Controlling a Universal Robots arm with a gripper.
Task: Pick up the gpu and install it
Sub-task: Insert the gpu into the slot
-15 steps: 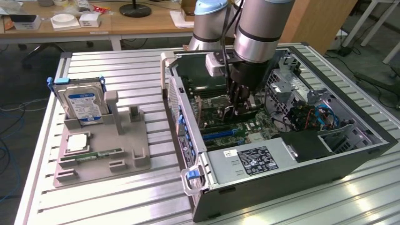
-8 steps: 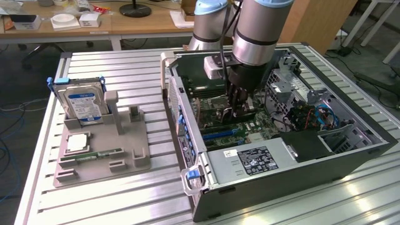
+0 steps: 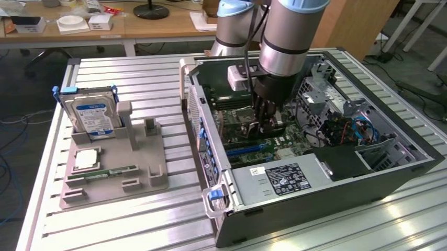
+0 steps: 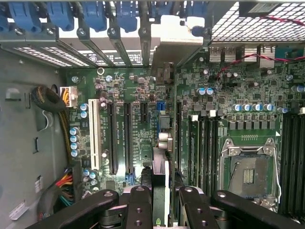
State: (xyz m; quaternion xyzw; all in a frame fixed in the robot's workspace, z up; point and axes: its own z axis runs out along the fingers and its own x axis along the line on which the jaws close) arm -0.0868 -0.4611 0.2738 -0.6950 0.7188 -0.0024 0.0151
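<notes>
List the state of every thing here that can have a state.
gripper: shut on the gpu.
gpu: held edge-on over the motherboard.
computer case: lying on its side, open.
hard drive: upright in the grey holder.
memory stick: standing on its long edge in the holder.
CPU socket: empty.

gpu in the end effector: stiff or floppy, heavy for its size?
Likely stiff: the gpu runs straight, edge-on, out from the end effector without sagging. Probably light for its length, since it looks like a thin card.
</notes>
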